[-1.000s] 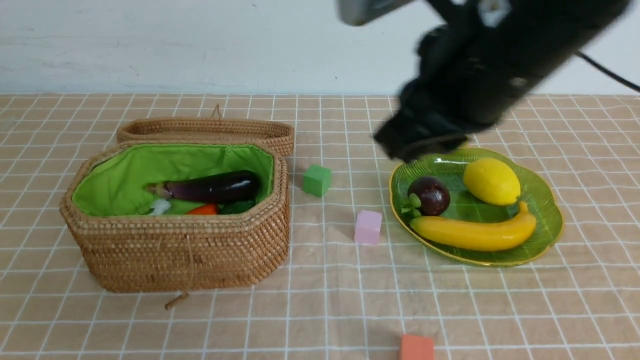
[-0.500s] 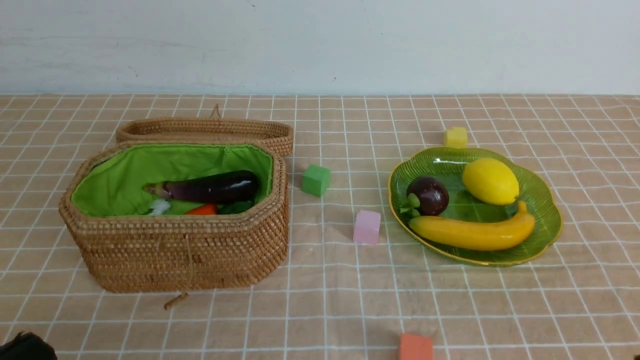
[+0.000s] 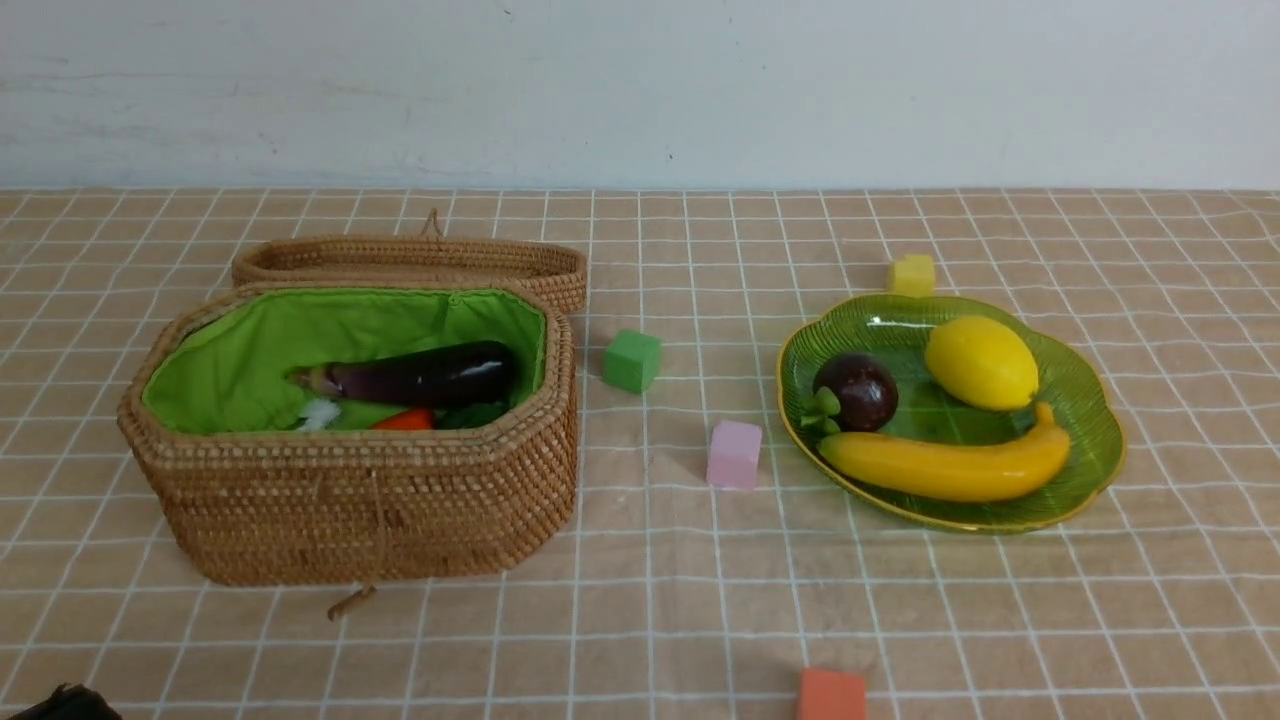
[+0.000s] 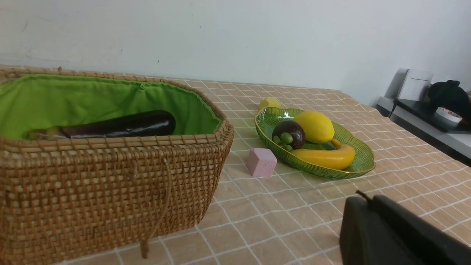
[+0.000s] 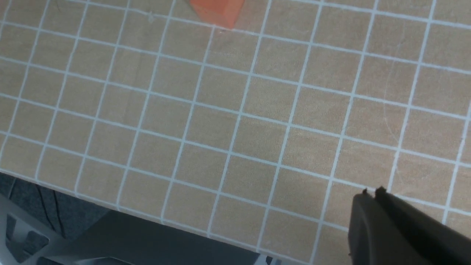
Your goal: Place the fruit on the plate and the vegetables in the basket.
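The green glass plate (image 3: pixel 1090 400) at the right holds the banana (image 3: pixel 945 467), the mangosteen (image 3: pixel 857 390) and the lemon (image 3: pixel 982 362). The wicker basket (image 3: pixel 360 500) with green lining at the left holds the eggplant (image 3: pixel 420 375), with bits of the orange carrot (image 3: pixel 405 420) and white radish (image 3: pixel 320 412) showing below it. The left wrist view shows the basket (image 4: pixel 110 173), eggplant (image 4: pixel 117 125) and plate (image 4: pixel 364 162). My left gripper (image 4: pixel 364 200) is shut and empty, raised near the table's front left. My right gripper (image 5: pixel 371 195) is shut and empty over bare cloth near the front edge.
The flat wicker lid (image 3: pixel 410 260) lies behind the basket. Foam cubes lie about: green (image 3: pixel 632 360), pink (image 3: pixel 735 453), yellow (image 3: pixel 912 274) behind the plate, and orange (image 3: pixel 832 695) at the front, also in the right wrist view (image 5: pixel 217 9). The table's front edge (image 5: pixel 110 209) shows there.
The right arm, which blocked the upper right of the front view, has pulled back out of that view. A dark bit of the left arm has shown at the lower left corner.
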